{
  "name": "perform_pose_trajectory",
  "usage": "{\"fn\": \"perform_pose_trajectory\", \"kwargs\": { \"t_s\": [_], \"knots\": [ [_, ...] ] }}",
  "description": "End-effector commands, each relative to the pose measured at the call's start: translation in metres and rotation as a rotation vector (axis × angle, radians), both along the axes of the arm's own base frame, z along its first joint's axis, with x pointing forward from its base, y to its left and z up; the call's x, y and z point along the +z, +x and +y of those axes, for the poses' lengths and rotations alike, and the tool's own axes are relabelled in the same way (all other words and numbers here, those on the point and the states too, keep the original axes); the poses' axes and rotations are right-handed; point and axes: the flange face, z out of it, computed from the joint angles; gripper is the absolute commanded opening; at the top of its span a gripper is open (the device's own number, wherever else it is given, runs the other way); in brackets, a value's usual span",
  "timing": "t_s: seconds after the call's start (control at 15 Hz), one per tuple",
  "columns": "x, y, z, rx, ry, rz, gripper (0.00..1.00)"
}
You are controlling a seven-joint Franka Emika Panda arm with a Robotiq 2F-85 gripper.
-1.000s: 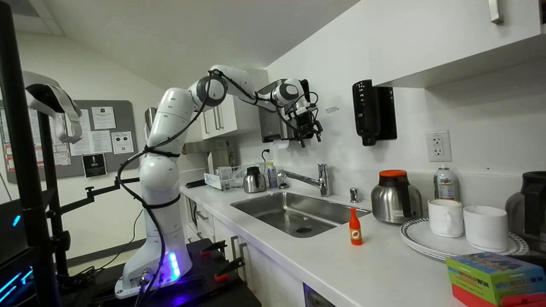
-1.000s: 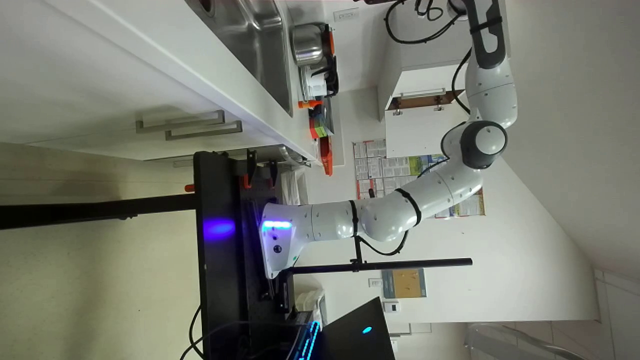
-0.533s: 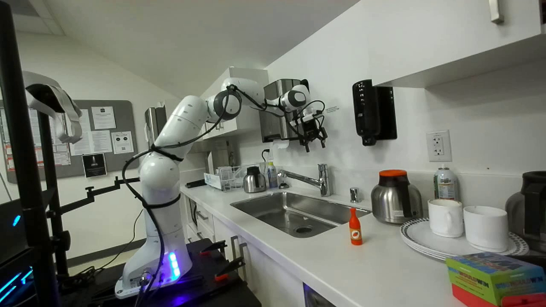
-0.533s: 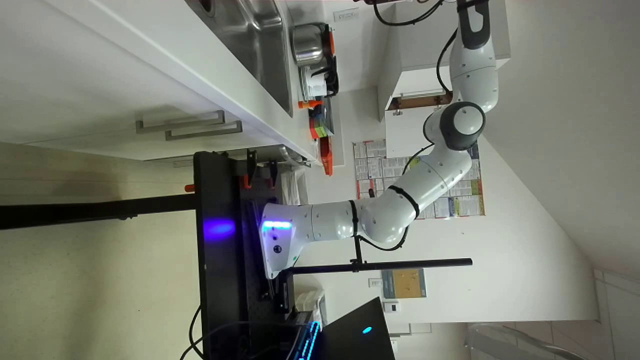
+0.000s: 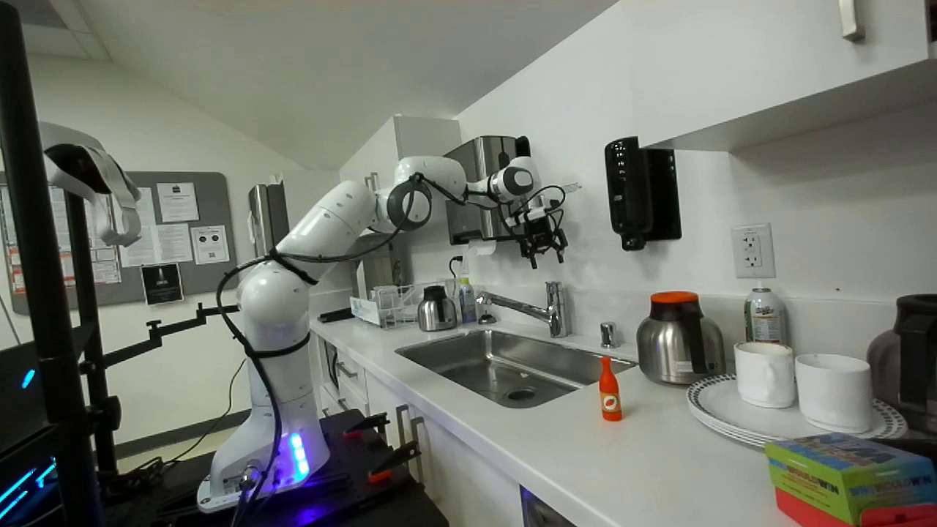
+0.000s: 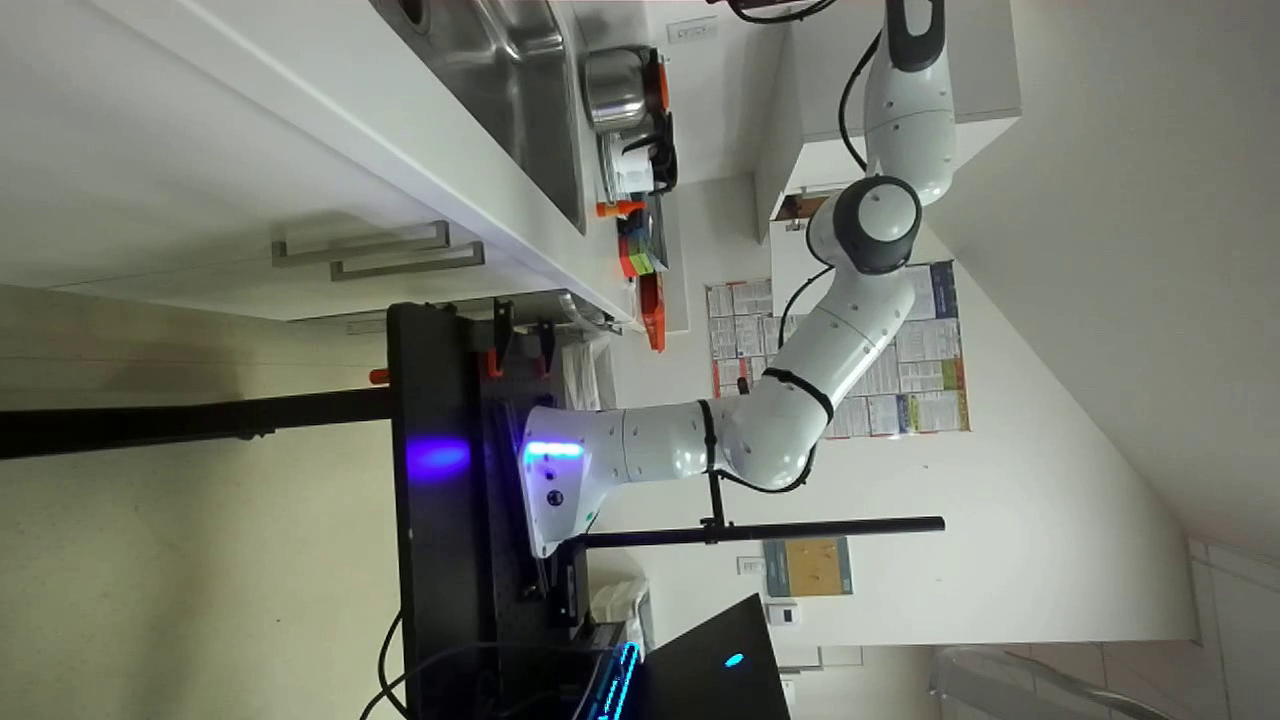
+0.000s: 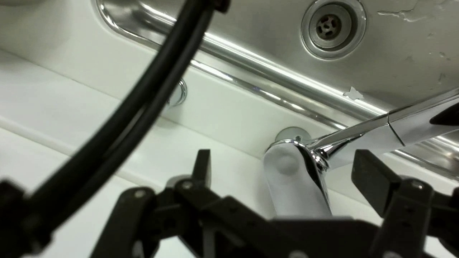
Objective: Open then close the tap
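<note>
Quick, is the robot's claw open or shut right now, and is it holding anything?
Gripper: open, holding nothing; it hangs above the tap, not touching it.

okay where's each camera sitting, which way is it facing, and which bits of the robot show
An exterior view: near the white mugs, facing along the counter past sink and tap; whole arm and gripper show.
An exterior view, turned sideways: seemingly beyond the sink, facing back toward the orange-lidded kettle; arm shows, far end cut off.
Wrist view: on the wrist, looking down at tap and drain; the gripper's open fingers show.
Both exterior views share the arm, sink and kettle.
</note>
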Motion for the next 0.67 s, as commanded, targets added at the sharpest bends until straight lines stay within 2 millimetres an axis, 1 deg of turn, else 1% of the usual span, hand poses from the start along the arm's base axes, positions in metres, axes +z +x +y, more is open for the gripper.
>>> {"fn": "perform_pose_trajectory", "kwargs": {
  "t_s": [0.0,0.33,0.6],
  "knots": [
    [0.012,0.011,-0.005,0.025,0.031,-0.05,1.0],
    [-0.008,0.024,-0.011,0.059,0.081,-0.076,1.0],
    [-0.026,0.028,-0.009,0.105,0.102,-0.054,1.0]
  ]
}}
